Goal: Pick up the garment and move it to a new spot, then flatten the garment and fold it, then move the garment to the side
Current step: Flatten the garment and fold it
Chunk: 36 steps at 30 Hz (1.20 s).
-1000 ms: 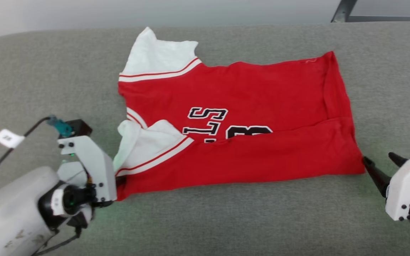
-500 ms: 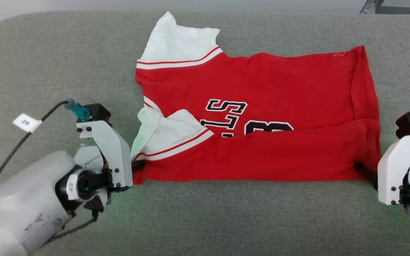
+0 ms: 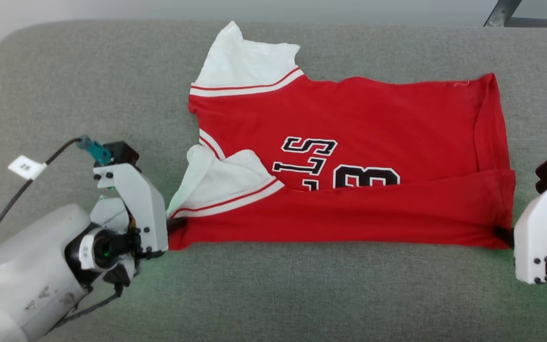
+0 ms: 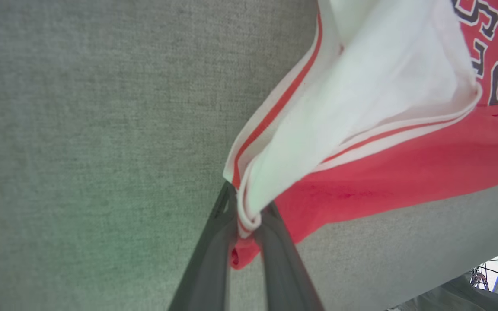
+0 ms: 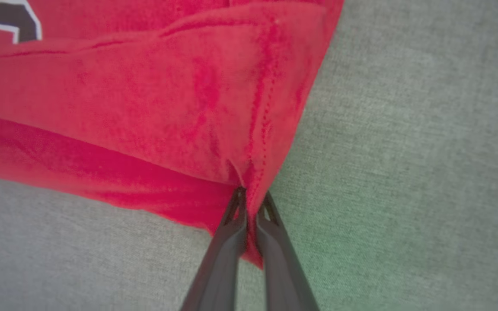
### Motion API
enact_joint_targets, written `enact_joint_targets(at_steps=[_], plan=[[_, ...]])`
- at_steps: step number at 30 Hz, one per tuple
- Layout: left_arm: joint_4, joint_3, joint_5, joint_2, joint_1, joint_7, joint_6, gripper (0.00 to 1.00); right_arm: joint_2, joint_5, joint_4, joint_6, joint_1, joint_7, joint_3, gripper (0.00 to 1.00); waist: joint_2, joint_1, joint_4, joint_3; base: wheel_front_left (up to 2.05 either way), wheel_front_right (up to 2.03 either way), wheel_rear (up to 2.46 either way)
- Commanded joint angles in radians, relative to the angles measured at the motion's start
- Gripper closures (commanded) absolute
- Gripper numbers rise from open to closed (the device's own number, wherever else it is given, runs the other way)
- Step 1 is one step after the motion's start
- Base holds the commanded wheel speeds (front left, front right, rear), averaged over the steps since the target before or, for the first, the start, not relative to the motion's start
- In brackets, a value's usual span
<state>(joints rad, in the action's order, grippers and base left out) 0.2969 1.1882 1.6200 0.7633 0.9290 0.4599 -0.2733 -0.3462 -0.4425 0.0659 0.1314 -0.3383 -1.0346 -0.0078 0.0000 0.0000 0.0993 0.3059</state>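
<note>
The red jersey-style shirt with white short sleeves (image 3: 349,142) lies crosswise on the grey fabric cushion (image 3: 273,294), with its near long edge folded up over the body. I have the left gripper (image 4: 245,224) clenched on the near sleeve corner and the right gripper (image 5: 251,203) pinched on the near hem corner. I judge that lets both ends be pulled together to shift the shirt. The fold hides part of the black lettering, but I can read "LS" and "3". A white paper tag (image 3: 26,167) beside the left gripper seems to read "2K".
</note>
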Motion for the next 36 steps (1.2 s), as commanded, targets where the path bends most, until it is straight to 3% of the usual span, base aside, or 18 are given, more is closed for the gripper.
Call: enact_joint_targets(at_steps=[1, 14, 28, 36], plan=[[-0.007, 0.002, 0.004, 0.018, -0.016, 0.003, -0.010, 1.00, -0.015, -0.010, -0.001, -0.001, 0.034, -0.015, -0.015, 1.00, 0.0000, 0.0000, 0.000, -0.008, 0.00, 0.00, 0.00], [-0.159, 0.015, 0.011, 0.083, -0.059, 0.030, -0.074, 1.00, -0.018, -0.041, -0.126, -0.001, 0.133, -0.077, -0.042, 1.00, 0.0000, 0.0000, 0.000, -0.038, 0.00, 0.00, 0.00], [-0.382, 0.039, 0.022, 0.158, -0.090, 0.097, -0.206, 1.00, -0.051, -0.109, -0.263, -0.001, 0.233, -0.200, -0.044, 1.00, 0.0000, 0.0000, 0.006, -0.046, 0.00, 0.00, 0.00], [-0.412, 0.042, 0.034, 0.172, -0.110, 0.106, -0.225, 1.00, -0.061, -0.092, -0.265, -0.001, 0.241, -0.194, -0.046, 1.00, 0.0000, 0.0000, 0.002, -0.045, 0.00, 0.00, 0.00]])
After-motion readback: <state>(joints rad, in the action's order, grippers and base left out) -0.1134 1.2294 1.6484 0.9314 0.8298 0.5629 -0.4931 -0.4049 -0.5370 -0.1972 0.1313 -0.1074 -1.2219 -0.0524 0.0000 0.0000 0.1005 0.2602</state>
